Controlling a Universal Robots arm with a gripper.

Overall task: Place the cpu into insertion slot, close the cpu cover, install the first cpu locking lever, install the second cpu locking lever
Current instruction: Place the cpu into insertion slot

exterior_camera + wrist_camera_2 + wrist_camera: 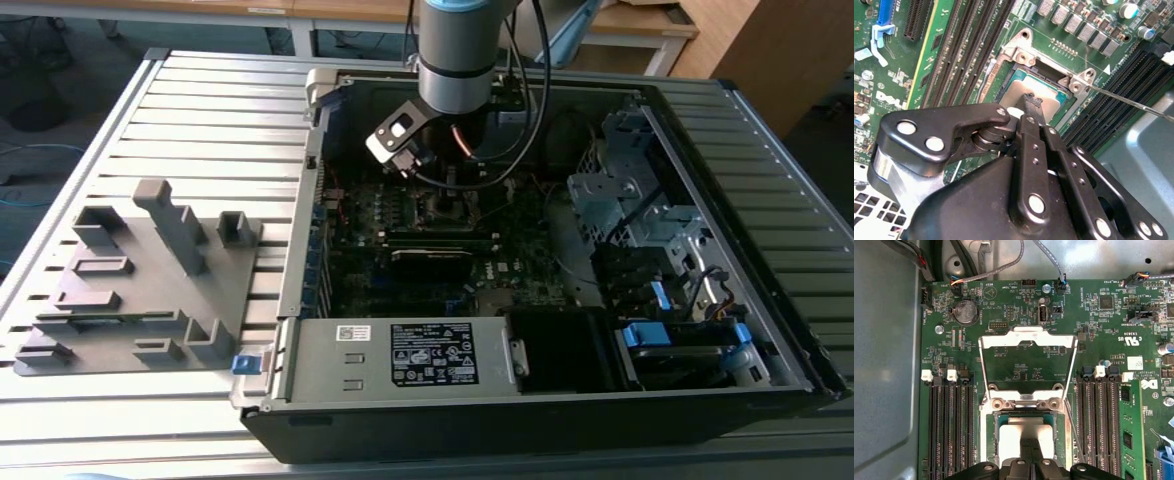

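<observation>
Computer case [310,300], lid off, lying on a slatted metal table [200,110]; grey plastic fixture [134,280] beside it on the exterior view's left, well apart from the work.

Arm [461,50] – reaching down into the case over the middle of the green circuit board [1104,330].

Claw [1032,102] – fingers drawn together into one narrow dark tip, clamped on nothing. The tip sits on or just above the top of the cpu; I cannot tell whether it touches. It also shows in the first wrist view [1028,447].

Cpu [1049,92] – flat, dull silver, lying level inside the insertion slot in both wrist views [1014,432].

Insertion slot [1004,403] – square socket with a silvery rim, set between two banks of long black memory slots [949,430].

Cpu cover [1027,336] – thin silvery frame with a large window, open and swung back from the slot on its hinge side, the board visible through the window.

Locking lever [1074,432] – thin metal rod, unlatched, running along one side of the slot; also in the second wrist view [1134,100].

Other items: coin battery [966,311] beyond the cover; green memory card [1131,430] seated in an outer slot; labelled power supply box [400,355] at the near edge of the case
</observation>
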